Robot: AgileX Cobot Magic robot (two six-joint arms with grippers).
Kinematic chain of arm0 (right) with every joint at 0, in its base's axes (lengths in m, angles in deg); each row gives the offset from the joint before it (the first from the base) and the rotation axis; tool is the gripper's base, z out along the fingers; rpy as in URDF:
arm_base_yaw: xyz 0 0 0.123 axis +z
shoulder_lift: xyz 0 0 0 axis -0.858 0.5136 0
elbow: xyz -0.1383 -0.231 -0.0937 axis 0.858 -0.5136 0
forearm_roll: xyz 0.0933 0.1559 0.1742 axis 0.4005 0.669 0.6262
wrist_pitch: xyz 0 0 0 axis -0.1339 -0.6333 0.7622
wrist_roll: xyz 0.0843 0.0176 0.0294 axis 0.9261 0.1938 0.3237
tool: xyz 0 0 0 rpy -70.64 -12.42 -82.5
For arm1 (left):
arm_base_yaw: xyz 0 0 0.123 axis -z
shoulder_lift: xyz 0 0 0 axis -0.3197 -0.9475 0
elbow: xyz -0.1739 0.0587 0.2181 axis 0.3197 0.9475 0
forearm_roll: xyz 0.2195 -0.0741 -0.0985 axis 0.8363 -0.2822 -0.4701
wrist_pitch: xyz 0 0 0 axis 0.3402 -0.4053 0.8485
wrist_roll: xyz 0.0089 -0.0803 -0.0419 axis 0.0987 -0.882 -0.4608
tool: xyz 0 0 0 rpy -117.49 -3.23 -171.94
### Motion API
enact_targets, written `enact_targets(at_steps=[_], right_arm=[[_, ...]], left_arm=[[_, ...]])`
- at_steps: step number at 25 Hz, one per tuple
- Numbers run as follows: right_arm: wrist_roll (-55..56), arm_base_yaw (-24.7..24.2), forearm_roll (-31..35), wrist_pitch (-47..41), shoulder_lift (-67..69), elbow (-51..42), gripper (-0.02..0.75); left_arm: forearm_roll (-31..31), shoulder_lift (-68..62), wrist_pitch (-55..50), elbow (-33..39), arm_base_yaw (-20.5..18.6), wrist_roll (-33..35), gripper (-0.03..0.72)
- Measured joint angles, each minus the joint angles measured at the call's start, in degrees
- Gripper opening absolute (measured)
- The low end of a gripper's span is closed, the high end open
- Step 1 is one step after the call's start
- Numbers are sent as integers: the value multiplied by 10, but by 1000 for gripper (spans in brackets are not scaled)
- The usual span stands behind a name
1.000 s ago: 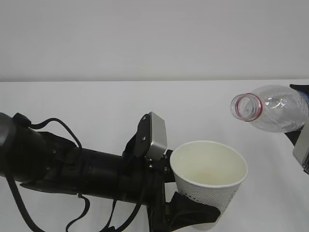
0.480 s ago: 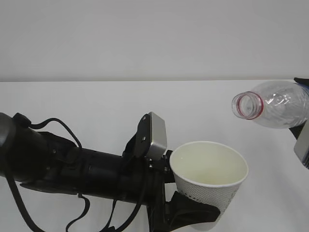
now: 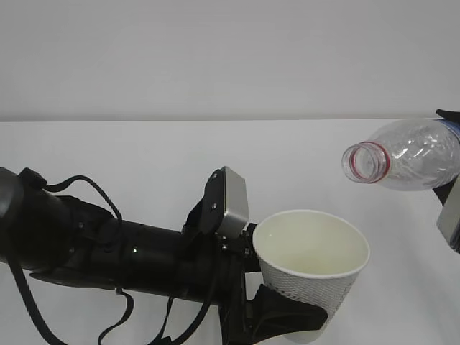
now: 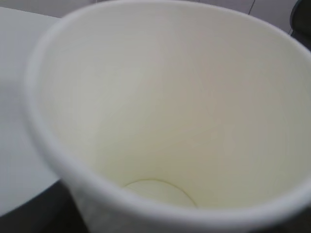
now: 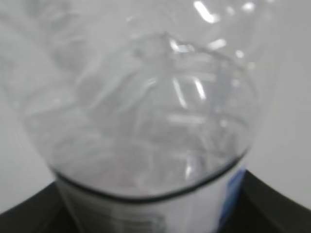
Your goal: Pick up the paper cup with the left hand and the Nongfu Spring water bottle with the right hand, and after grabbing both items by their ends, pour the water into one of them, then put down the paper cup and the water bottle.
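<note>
Left gripper (image 3: 287, 320) is clamping the cup (image 3: 313, 269); right jaws are clamping the tilted bottle (image 3: 406, 154); next, tipping the bottle further toward the cup.

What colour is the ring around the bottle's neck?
Red, on the Nongfu Spring water bottle; clearest in the exterior view.

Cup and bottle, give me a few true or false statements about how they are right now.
1. The paper cup is held upright in the left gripper. True.
2. The bottle has a cap on. False: its mouth is open.
3. The bottle's mouth is directly over the cup. False: it is off to the right, above the cup.
4. The bottle lies nearly on its side. True.
5. The cup stands on the table. False: it is held.
</note>
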Motion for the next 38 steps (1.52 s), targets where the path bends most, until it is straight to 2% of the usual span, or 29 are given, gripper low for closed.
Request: enact_targets(at_steps=[15,26,38], right_arm=[[-46,0,29,11,0,0,503],[-87,0,53,57,31,0,503],[-119,0,56,75,35,0,503]], left_arm=[[0,0,0,0,0,0,526],[0,0,0,0,0,0,526],[1,0,0,0,0,0,526]])
